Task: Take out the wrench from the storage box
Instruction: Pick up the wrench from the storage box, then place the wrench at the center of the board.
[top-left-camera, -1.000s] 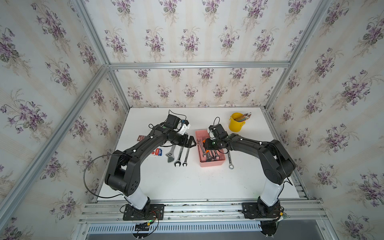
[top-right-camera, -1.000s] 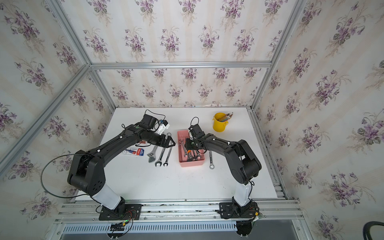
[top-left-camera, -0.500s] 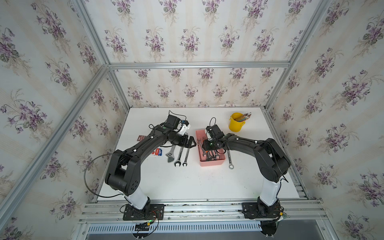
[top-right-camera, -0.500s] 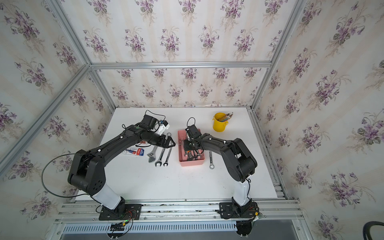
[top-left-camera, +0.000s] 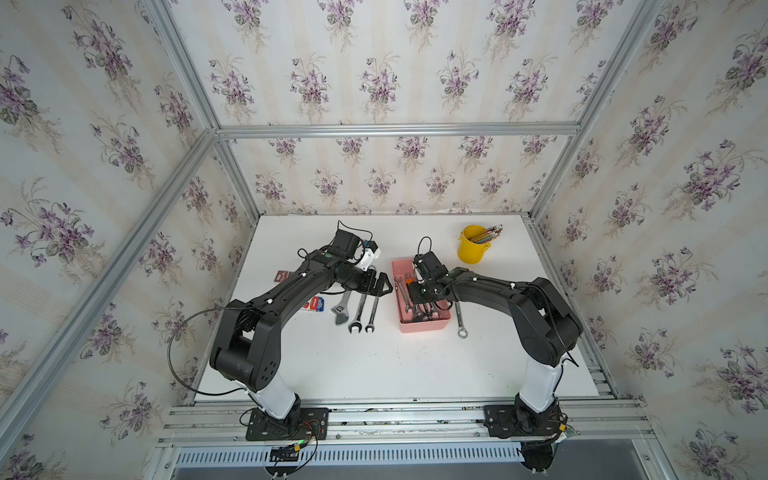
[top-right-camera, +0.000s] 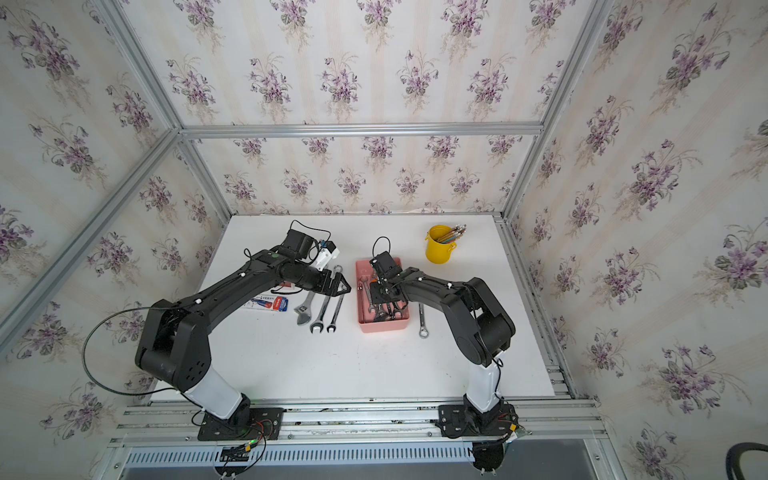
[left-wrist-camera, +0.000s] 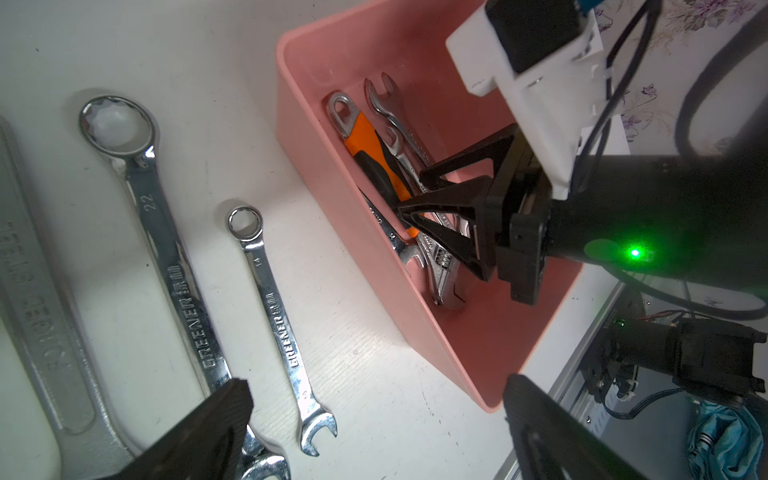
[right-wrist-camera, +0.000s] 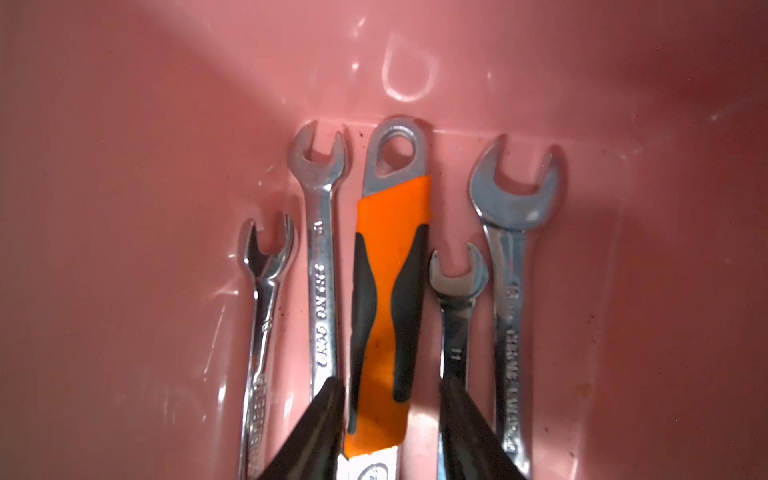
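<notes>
Orange-handled wrench (right-wrist-camera: 390, 257) lies flat in box (right-wrist-camera: 124, 166), between jaws of right gripper (right-wrist-camera: 390, 399). Jaws are parted astride handle, no squeeze we can see. Thin spanners (right-wrist-camera: 322, 291) lie just beside each jaw: we fear closing pinches one too, or smooth handle slips on lift. Outside box, left gripper (top-left-camera: 382, 284) wide open, empty.

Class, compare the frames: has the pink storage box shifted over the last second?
No. The storage box keeps the same gap to the lone wrench beside it and to the yellow cup.
</notes>
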